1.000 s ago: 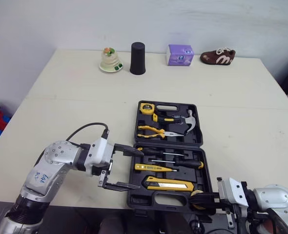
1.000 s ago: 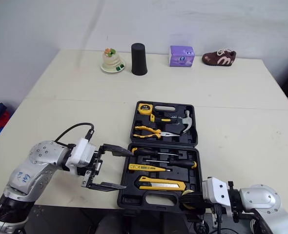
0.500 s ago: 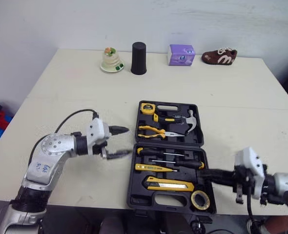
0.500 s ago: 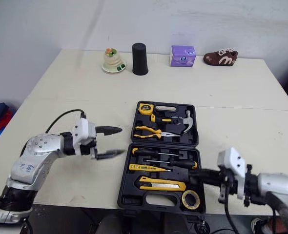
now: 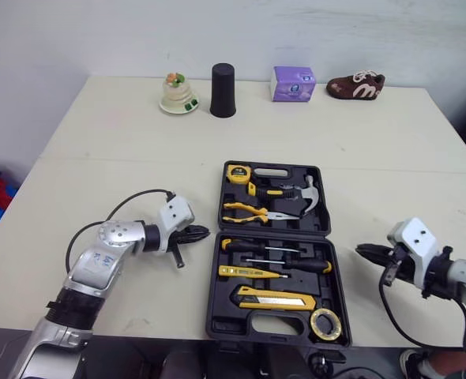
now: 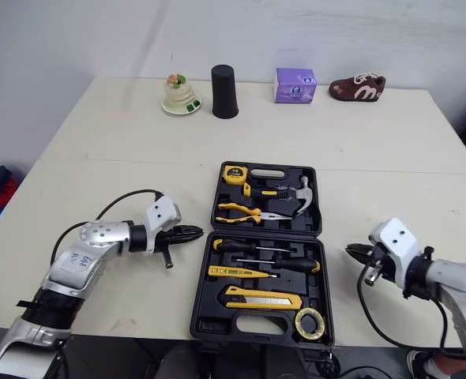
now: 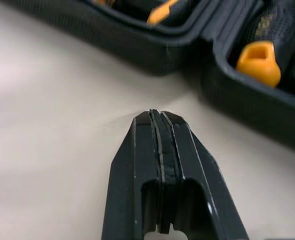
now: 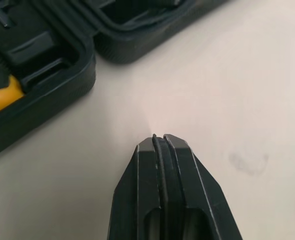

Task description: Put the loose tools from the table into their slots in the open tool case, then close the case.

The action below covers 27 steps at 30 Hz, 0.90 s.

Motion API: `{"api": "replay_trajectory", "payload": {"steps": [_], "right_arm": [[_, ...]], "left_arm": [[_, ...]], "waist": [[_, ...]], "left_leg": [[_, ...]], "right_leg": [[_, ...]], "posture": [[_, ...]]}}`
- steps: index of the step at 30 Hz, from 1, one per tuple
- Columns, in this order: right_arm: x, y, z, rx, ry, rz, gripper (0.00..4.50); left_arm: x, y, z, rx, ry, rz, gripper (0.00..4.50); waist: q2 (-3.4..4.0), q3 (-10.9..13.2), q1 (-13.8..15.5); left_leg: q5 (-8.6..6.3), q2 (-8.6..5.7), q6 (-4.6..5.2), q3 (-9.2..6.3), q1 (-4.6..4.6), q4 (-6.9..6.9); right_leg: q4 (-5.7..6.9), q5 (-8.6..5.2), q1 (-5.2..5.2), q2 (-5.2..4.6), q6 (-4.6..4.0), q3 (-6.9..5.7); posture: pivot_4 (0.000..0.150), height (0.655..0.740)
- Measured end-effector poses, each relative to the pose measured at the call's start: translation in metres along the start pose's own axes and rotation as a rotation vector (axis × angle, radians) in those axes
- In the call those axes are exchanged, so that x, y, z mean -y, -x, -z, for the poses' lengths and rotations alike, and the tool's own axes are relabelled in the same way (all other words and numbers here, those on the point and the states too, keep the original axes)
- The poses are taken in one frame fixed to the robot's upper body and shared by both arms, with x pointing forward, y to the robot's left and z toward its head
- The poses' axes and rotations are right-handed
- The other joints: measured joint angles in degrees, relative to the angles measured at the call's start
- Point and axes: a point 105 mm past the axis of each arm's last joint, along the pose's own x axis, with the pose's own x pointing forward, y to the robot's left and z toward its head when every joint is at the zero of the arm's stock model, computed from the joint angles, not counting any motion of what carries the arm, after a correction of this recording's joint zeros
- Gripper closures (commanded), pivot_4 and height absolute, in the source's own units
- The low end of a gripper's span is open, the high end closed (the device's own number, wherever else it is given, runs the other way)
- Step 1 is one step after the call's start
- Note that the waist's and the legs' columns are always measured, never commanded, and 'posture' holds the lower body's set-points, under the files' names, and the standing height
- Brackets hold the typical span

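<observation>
Black tool case [image 5: 217, 325] lay open on the table [image 5: 122, 158], full of tools [image 5: 253, 272]. Left gripper [image 5: 201, 232] and right gripper [image 5: 362, 250] sat pinched tight on either side, holding nothing.

1. The tool case [image 7: 152, 52] is cut off by the left wrist view's edge, and the tools inside cannot be identified
2. A yellow tool [image 8: 1, 97] is cropped in the right wrist view; its kind cannot be told
3. The print on the purple box [image 5: 294, 83] is too small to be read
</observation>
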Motion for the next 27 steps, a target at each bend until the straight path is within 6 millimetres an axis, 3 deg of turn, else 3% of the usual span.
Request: {"api": "replay_trajectory", "payload": {"steps": [5,13,27], "right_arm": [[-0.008,-0.024,-0.007,0.043,0.035,-0.048,4.5],[-0.009,-0.039,-0.026,0.072,0.057,-0.086,4.5],[0.02,-0.068,-0.033,0.098,0.059,-0.057,4.5]], "left_arm": [[0.006,-0.013,-0.005,0.019,0.018,0.01,4.44],[0.004,-0.019,-0.01,0.006,0.011,0.0,4.44],[-0.025,-0.035,-0.02,0.001,0.011,-0.092,4.44]], "waist": [[0.04,0.0,0.0],[0.07,0.0,0.1],[0.08,0.0,-0.1]], "left_leg": [[0.07,0.07,-0.13,-0.01,0.04,-0.04],[0.09,0.11,-0.12,-0.04,0.0,-0.02],[0.1,0.06,-0.09,0.01,0.02,0.19]], "right_leg": [[0.1,0.01,-0.02,0.11,0.0,0.02],[0.12,0.01,-0.04,0.02,0.0,0.01],[0.28,0.03,-0.04,0.1,0.03,0.02]], "posture": [[0.15,0.74],[0.15,0.74],[0.15,0.74]]}}
